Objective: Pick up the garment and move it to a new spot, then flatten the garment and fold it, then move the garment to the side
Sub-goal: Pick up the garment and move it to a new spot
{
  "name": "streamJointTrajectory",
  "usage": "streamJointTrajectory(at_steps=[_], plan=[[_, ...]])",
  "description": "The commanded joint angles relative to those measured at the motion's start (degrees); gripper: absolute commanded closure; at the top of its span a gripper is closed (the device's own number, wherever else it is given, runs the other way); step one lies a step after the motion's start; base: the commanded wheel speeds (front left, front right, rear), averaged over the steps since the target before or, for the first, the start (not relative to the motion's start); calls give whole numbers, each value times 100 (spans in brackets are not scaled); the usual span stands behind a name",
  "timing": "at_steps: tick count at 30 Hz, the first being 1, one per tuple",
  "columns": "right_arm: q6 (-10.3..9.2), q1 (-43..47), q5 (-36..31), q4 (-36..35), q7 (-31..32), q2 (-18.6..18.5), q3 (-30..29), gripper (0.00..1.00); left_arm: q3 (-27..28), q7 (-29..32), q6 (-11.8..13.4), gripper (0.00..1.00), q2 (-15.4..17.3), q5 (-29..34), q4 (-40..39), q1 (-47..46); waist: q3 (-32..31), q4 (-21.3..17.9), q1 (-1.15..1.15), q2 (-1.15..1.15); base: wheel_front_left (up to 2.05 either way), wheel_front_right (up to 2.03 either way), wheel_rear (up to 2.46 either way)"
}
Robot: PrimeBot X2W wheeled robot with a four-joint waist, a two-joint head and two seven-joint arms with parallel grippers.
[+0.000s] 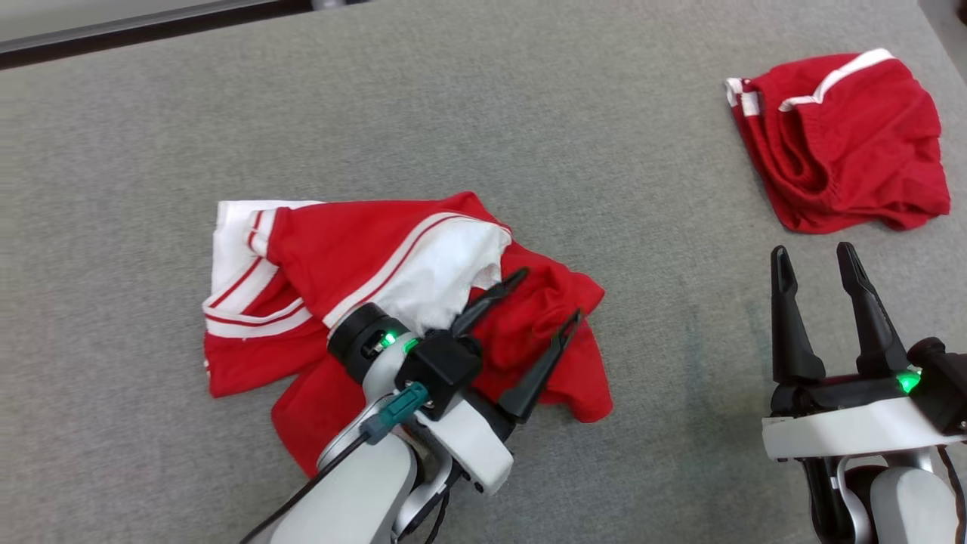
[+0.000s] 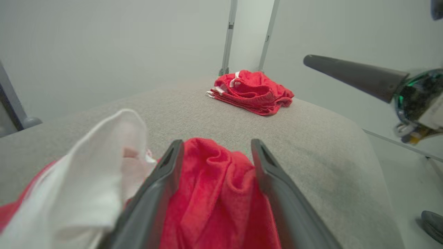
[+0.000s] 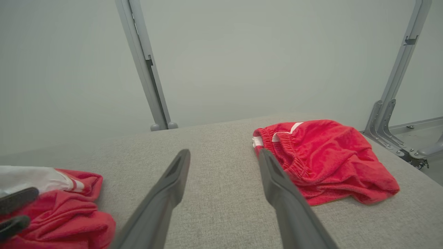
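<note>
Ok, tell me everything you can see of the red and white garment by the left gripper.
The red and white garment lies crumpled on the grey table. It is soft cloth, red with white panels and striped trim. The left gripper sits over its right end, jaws open astride a red fold.

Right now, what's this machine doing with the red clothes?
The robot's left claw is open over a crumpled red-and-white garment on the gray table. A fold of red cloth sits inside the claw's gap, not yet pinched. The right claw is open too, holding nothing, above bare table. A second red garment lies bunched farther off on the right, apart from both claws.
</note>
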Motion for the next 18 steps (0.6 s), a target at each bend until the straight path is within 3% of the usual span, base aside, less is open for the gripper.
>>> streamJointTrajectory(at_steps=[1,5,13,18], plan=[[-2,-66,-54,-14,7,-8,-25,0,47,-76,2,0,32,-64,-110,-26,-126,145,0,0,0,0,0],[-1,-23,-153,-70,118,-23,-69,0,267,-218,178,0,162,-186,-491,190,-389,425,0,0,0,0,0],[-1,151,-222,-264,413,-192,-66,0,1330,-423,1019,0,419,-528,-836,625,-808,957,0,0,0,0,0],[-2,264,-203,-355,565,-279,-45,0,2027,-522,1367,0,625,-752,-842,938,-971,1216,0,0,0,0,0]])
